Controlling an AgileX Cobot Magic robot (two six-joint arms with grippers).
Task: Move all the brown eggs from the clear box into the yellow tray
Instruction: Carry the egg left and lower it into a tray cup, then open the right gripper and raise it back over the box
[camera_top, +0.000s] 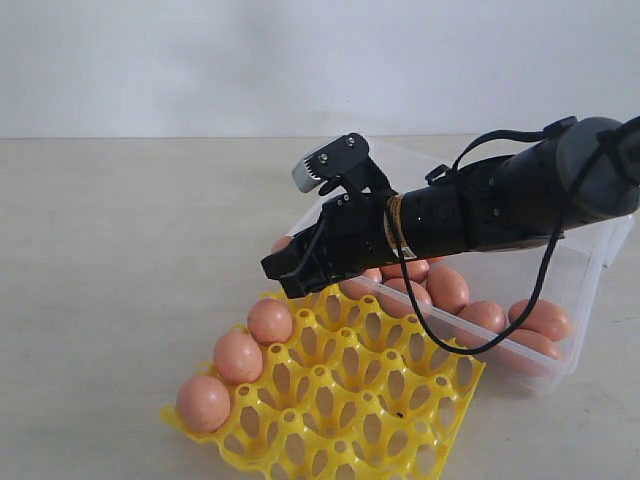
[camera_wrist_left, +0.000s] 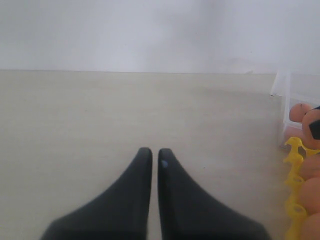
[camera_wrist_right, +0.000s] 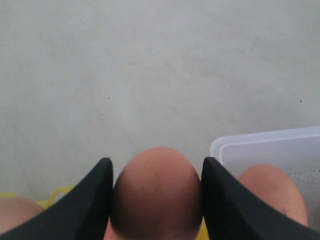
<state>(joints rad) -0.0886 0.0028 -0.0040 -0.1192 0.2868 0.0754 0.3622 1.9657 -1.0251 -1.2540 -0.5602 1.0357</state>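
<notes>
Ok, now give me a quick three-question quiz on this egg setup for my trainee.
1. How many brown eggs sit in the cups of the yellow tray in the exterior view?
2. True or false: the right hand is empty.
3. The left hand is: A) wide open, B) shut and empty, C) gripping something.
Key: 1) three; 2) false, it grips an egg; 3) B.

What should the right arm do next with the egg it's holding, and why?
Probably lower the right gripper toward an empty cup of the yellow tray. Its jaws clamp a brown egg above the tray's edge, and only three eggs sit in the tray so far.
</notes>
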